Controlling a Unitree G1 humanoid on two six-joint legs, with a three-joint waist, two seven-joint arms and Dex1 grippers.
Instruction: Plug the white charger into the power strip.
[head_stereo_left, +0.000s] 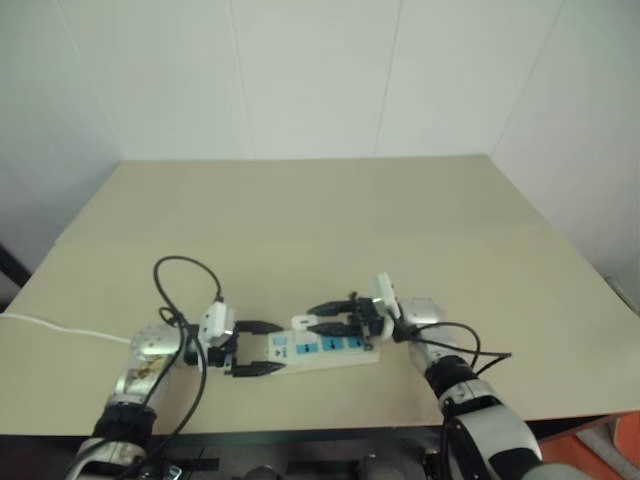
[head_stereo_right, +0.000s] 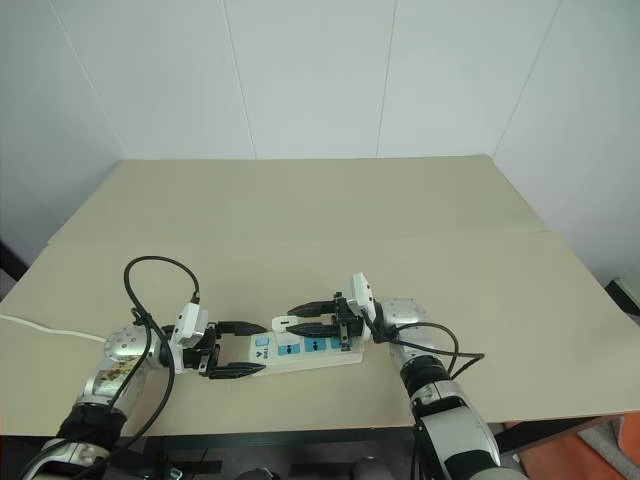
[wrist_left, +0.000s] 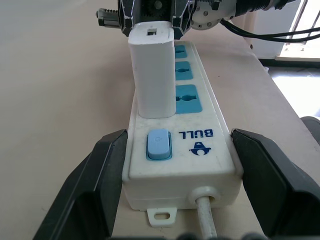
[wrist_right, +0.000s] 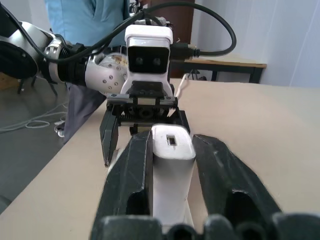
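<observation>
Now, on the left, the left gripper (wrist_left: 170, 190) straddles the strip (wrist_left: 200, 135) at its switch end, jaws wide, apparently bracing it. Next comes "BULL" by the blue switch (wrist_left: 158, 145). Then the charger (wrist_left: 152, 70) – upright in a socket – sits between the right gripper's (wrist_right: 172, 165) narrowly parted jaws.
</observation>
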